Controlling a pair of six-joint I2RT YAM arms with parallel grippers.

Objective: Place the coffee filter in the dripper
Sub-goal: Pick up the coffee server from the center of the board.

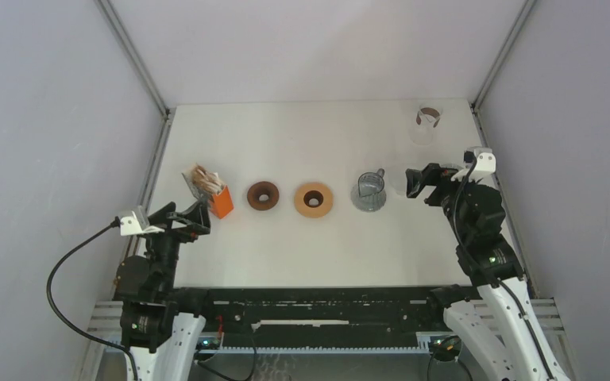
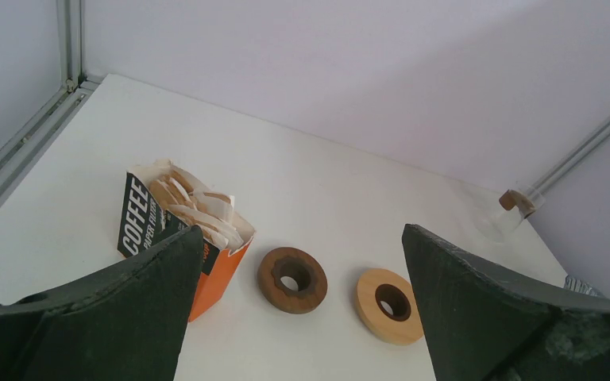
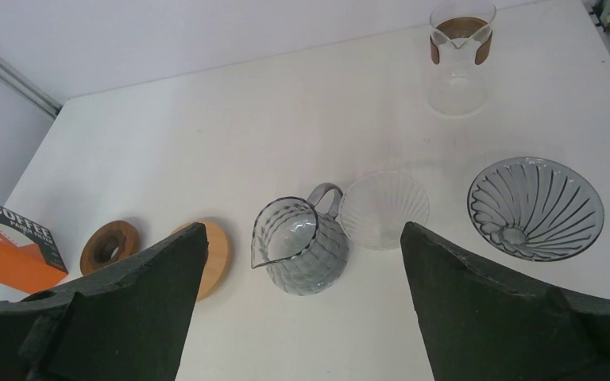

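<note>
Paper coffee filters (image 2: 198, 208) stick out of an open orange and black box (image 2: 147, 226) at the table's left; the top view has that box (image 1: 221, 202) just ahead of my left gripper (image 1: 194, 218). The left gripper (image 2: 302, 230) is open and holds nothing. In the right wrist view a clear ribbed glass dripper (image 3: 384, 209) and a smoky grey ribbed dripper (image 3: 535, 208) sit on the table beyond my right gripper (image 3: 303, 230), also open and empty. From above, the right gripper (image 1: 415, 182) hangs over the drippers and hides most of them.
A dark wooden ring (image 1: 263, 196) and a light wooden ring (image 1: 314, 200) lie mid-table. A grey glass pitcher (image 1: 368, 190) stands right of them, beside the clear dripper. A glass carafe with a wooden collar (image 1: 426, 123) stands at the back right. White walls enclose the table.
</note>
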